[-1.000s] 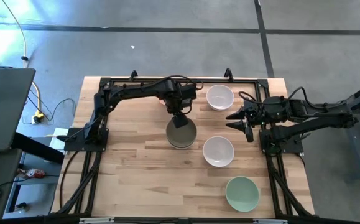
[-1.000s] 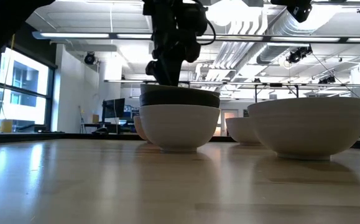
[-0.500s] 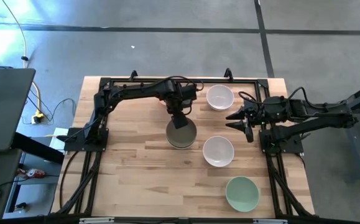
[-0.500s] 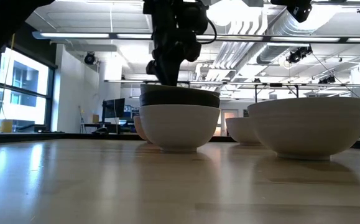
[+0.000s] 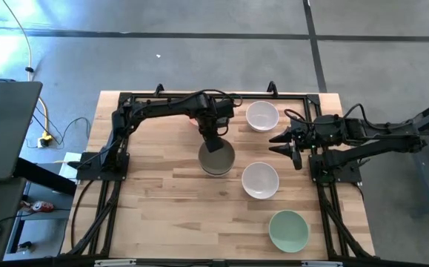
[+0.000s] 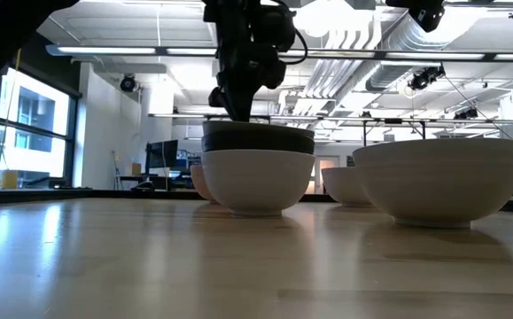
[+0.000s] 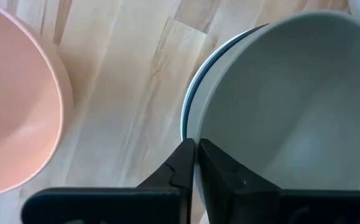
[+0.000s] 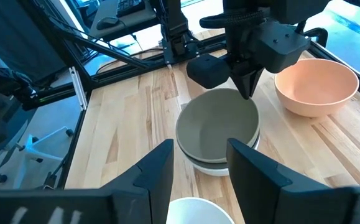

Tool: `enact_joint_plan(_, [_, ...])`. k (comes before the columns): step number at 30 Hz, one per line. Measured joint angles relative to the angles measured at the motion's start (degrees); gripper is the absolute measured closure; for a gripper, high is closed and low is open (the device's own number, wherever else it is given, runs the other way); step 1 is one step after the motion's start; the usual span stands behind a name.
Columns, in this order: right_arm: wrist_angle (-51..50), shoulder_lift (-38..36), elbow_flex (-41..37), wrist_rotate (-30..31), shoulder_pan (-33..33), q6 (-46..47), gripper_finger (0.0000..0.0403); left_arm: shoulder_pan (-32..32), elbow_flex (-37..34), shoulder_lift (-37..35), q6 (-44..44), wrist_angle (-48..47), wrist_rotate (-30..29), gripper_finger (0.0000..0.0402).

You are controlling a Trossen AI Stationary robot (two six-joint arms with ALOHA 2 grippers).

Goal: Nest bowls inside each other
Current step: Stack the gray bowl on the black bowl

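Observation:
A stack of nested bowls [image 5: 216, 157] stands mid-table: an olive-grey bowl [image 8: 217, 127] on top, a black rim under it and a white bowl [image 6: 258, 182] at the bottom. My left gripper [image 5: 213, 141] is shut on the stack's far rim. A peach-orange bowl [image 8: 316, 86] sits just beyond, mostly under the left arm in the high view. Two white bowls [image 5: 262, 116] [image 5: 260, 180] and a pale green bowl [image 5: 288, 230] rest on their bases to the right. My right gripper [image 5: 288, 144] hovers open at the right, holding nothing. My left gripper pinches the rim [image 7: 191, 124] on the far side of the stack's top, one finger inside the olive-grey bowl and one outside. The fingers [image 8: 248, 84] come from above, pointing down. The stack sits upright with its white bottom bowl on the table.
A black metal frame [image 5: 125, 100] runs around the wooden table's edges and carries both arm bases. Bare wood lies on the near left half [image 5: 162, 215]. A laptop stand [image 5: 7, 126] is beside the table on the left.
My left gripper has shut onto the far rim of the bowl stack, staying in place above it. The stack remains upright on the table.

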Motion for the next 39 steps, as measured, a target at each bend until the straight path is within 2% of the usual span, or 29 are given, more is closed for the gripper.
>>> enact_joint_plan(39, [0.0,0.0,0.0,0.0,0.0,0.4,0.0261,0.0,0.0,0.1,1.0,0.3,1.6,0.0391])
